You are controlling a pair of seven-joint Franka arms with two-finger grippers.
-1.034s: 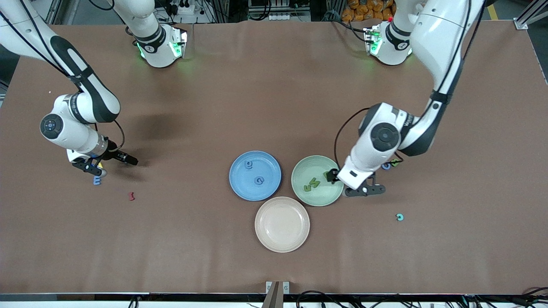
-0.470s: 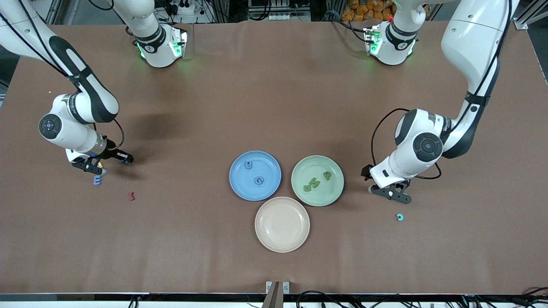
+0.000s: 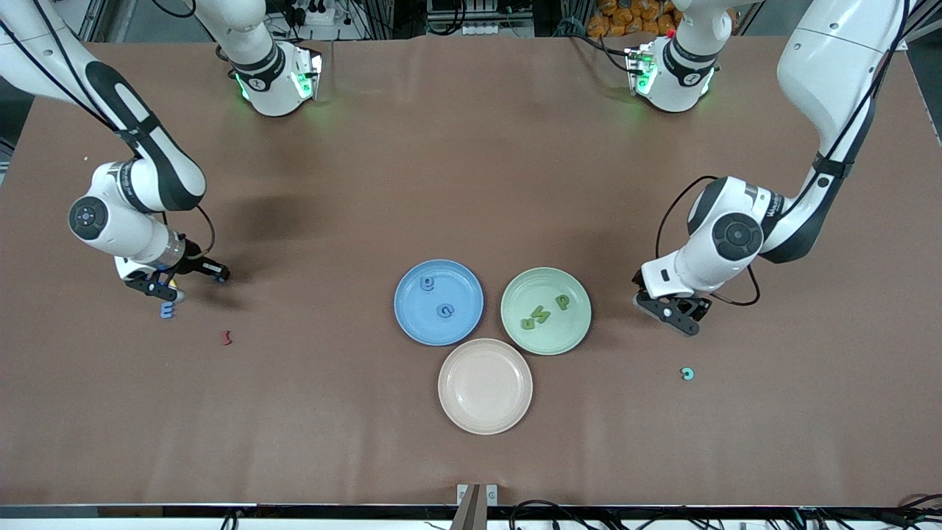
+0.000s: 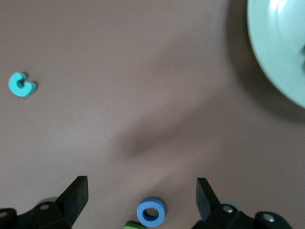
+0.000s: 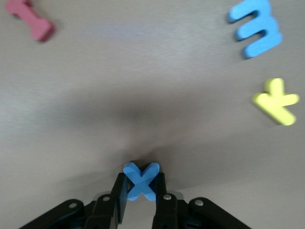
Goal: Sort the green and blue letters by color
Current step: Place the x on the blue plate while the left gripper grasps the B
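My right gripper (image 3: 218, 275) is low over the table at the right arm's end and is shut on a blue X (image 5: 142, 174). A blue letter (image 3: 168, 311) lies beside it, nearer the front camera. The blue plate (image 3: 412, 324) holds two blue letters (image 3: 445, 311). Three green letters (image 3: 542, 316) lie on the green plate (image 3: 570, 331). My left gripper (image 3: 668, 315) hangs open and empty over bare table beside the green plate. Under it lie a blue O (image 4: 151, 212) and the edge of a green letter (image 4: 135, 224).
An empty beige plate (image 3: 485, 419) sits nearest the front camera. A teal C (image 3: 687, 374) lies nearer the camera than the left gripper. A dark red letter (image 3: 226, 337) and a yellow K (image 5: 276, 101) lie near the right gripper.
The left arm swung away from the green plate toward its own end of the table, leaving a green P on the plate. The right gripper shut on the blue X.
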